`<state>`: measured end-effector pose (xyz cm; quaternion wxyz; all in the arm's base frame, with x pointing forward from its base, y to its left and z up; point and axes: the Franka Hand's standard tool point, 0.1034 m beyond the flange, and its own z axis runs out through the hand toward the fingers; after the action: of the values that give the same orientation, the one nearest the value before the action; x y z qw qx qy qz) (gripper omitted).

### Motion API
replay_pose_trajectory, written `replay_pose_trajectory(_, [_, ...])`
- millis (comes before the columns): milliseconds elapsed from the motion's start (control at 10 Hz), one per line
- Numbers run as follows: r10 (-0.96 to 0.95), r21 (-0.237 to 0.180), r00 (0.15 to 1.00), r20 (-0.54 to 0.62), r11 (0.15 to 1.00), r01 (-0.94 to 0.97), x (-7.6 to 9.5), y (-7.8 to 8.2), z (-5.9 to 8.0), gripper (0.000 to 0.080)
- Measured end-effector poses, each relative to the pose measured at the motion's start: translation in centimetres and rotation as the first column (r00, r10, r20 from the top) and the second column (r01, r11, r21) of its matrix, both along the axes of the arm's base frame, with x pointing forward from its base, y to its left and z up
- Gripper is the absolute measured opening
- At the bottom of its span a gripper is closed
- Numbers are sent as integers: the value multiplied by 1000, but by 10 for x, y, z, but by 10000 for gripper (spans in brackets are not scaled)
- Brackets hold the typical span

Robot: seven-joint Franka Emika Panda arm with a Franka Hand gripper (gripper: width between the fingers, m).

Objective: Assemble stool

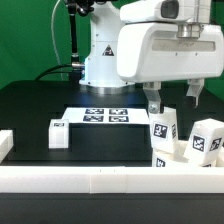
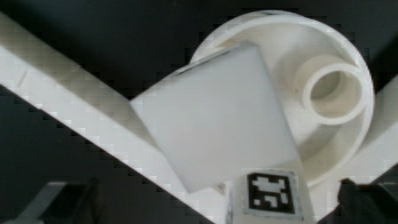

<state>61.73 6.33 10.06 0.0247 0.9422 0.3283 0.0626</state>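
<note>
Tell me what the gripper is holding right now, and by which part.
Nothing. The gripper is open, its fingers spread wide over a tagged leg, with clear gaps on either side in the wrist view.

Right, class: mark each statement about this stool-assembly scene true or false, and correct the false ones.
1. The marker board lies flat on the black table. True.
2. The gripper is clamped shut. False: its fingers stand apart.
3. A lone leg with a tag sits to the exterior view's left of the marker board. True.
4. The seat is square. False: the wrist view shows it is round, with a ring-shaped socket.
5. Every leg is on the exterior view's left. False: two other legs stand on the exterior view's right, near the gripper.
</note>
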Motion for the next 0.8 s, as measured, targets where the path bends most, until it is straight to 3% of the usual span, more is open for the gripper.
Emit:
replay_pose_trajectory(400, [55,-21,998,-14,998,-56,-8,-3,-16,648])
replay_pose_trajectory(700, [50,-21,998,-23,998,-51,-10,-4,-18,648])
replay_pose_trajectory(800, [50,-21,998,-25,998,-51,-10,-4,-19,526])
